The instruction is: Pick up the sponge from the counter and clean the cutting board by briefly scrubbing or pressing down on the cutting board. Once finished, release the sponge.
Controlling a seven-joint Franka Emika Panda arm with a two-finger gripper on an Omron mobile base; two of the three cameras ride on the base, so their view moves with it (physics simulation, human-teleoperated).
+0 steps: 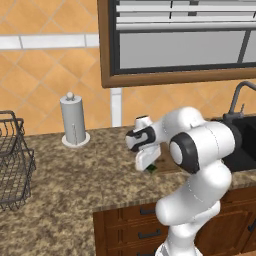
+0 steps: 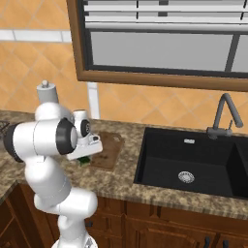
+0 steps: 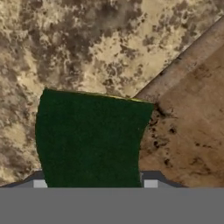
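Because it looks like a small soft pad, the sponge [image 3: 89,140] should be light and squashy, giving under a squeeze and unlikely to slip or break; its two long flat faces seem the sensible place to take hold, near the middle so it does not fold. In the hand view its dark green block sits right in front of the camera, between the two pale finger bases at the bottom edge, partly over the speckled desk [image 3: 78,48] and with its right side at the edge of the cutting board [image 3: 192,113]. From the base cameras a sliver of green shows just under the hand, at the near left corner of the board [image 2: 107,150]. The fingers [image 2: 83,159] appear closed around the sponge, though whether it is lifted or resting on the desk I cannot tell.

Seen from the left, the arm is folded tightly: the big elbow joint bulges toward the camera, the forearm doubles back, and the hand [image 1: 146,161] points down at the desk close to the robot's body. To my eye the board lies just beyond the hand, so the scrubbing would need only a short carry sideways. Farther off stand a paper towel holder [image 1: 73,121], a wire basket [image 1: 12,160], and the black sink [image 2: 193,162].
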